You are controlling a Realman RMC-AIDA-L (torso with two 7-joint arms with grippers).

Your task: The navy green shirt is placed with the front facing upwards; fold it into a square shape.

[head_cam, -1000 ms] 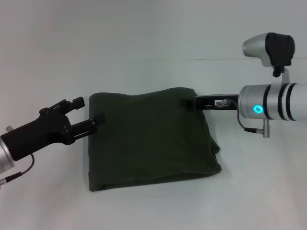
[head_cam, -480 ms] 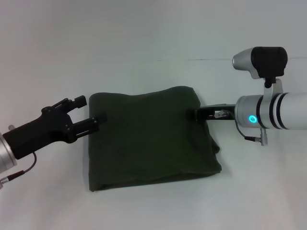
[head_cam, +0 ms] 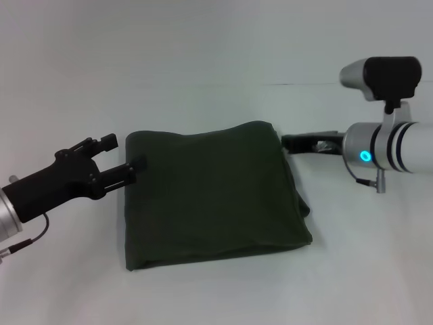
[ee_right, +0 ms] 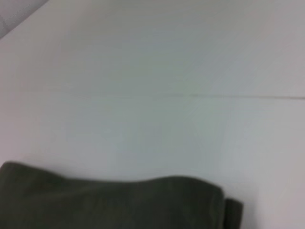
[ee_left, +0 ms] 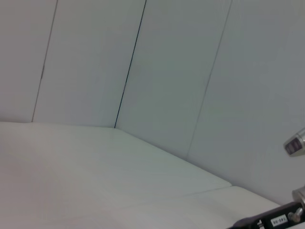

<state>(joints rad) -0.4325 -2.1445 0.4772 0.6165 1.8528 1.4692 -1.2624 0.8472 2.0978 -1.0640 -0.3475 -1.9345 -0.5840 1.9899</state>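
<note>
The navy green shirt lies folded into a rough square in the middle of the white table, plain green side up, with no lettering showing. Its folded edge also shows in the right wrist view. My left gripper is open at the shirt's upper left edge, its lower finger held above the cloth. My right gripper is closed and empty, just off the shirt's upper right corner and apart from it.
The white table runs all round the shirt, with a thin seam line at the back right. Pale wall panels stand behind the table. Part of my right arm shows in the left wrist view.
My right gripper has moved off the shirt's upper right corner and drawn back to the right. My left gripper has barely moved. The shirt has stayed still.
</note>
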